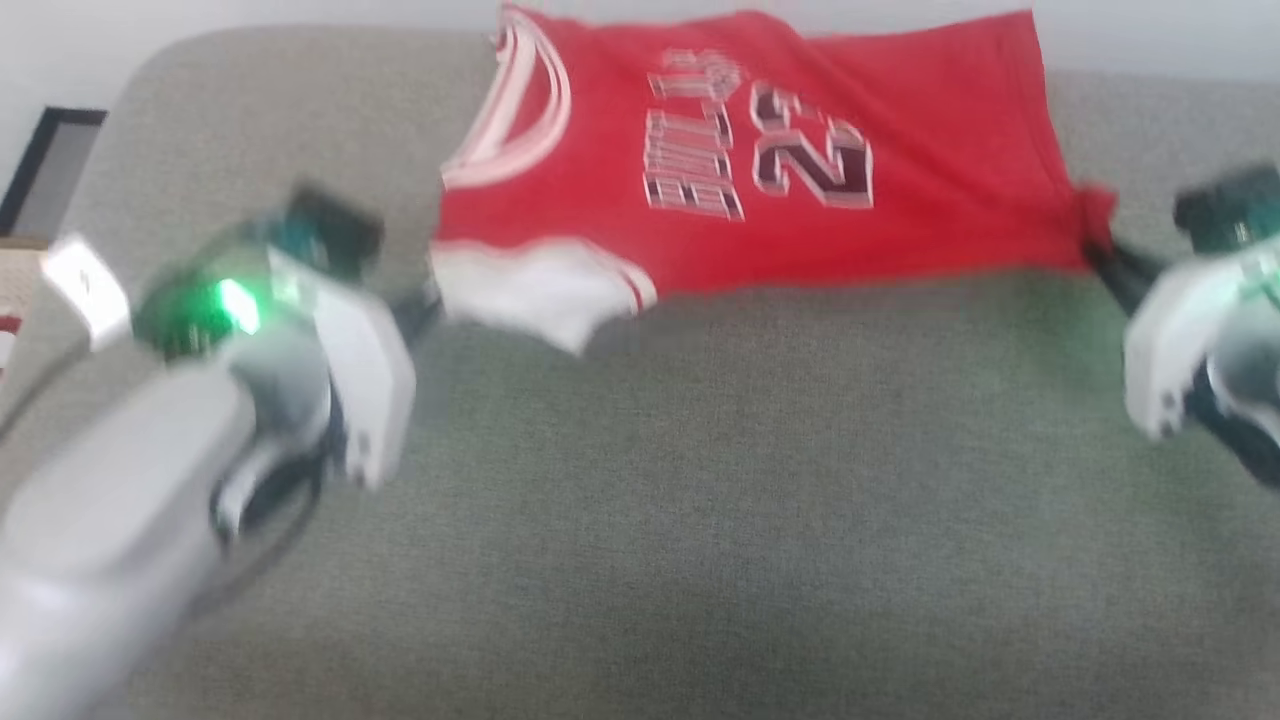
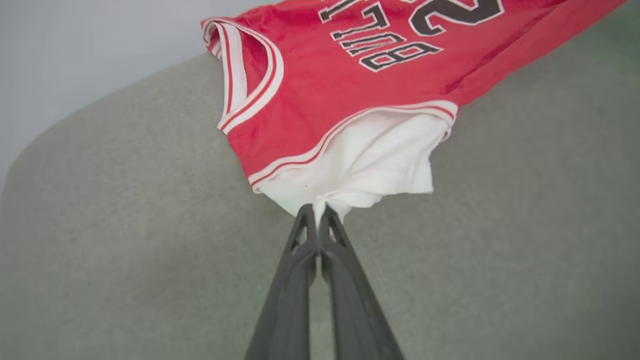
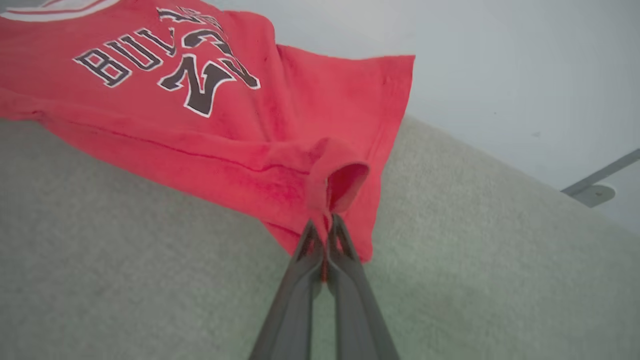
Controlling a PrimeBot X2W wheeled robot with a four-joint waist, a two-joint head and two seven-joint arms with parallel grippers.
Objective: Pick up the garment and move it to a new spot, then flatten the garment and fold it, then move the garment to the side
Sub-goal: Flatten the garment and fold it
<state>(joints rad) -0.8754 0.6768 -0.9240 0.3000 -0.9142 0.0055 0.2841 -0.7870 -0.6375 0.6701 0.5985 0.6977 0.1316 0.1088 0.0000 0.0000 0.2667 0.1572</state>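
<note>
The garment [image 1: 760,150] is a bright red sports jersey with white trim, dark lettering and a white lining, stretched across the far part of the grey-green cushion [image 1: 700,500]. My left gripper [image 1: 432,300] is shut on its white lining at the near left corner; the left wrist view shows the gripper [image 2: 318,210] pinching the garment [image 2: 350,85] there. At the right end of the garment my right gripper [image 1: 1095,250] is shut on the red hem corner. In the right wrist view that gripper [image 3: 326,222] clamps a bunched fold of the garment [image 3: 210,130].
The cushion's near half lies bare in front of the garment. A dark-framed object [image 1: 50,160] stands at the far left beyond the cushion's edge. A pale wall [image 3: 500,65] rises behind, with a grey bracket [image 3: 595,187] at the right.
</note>
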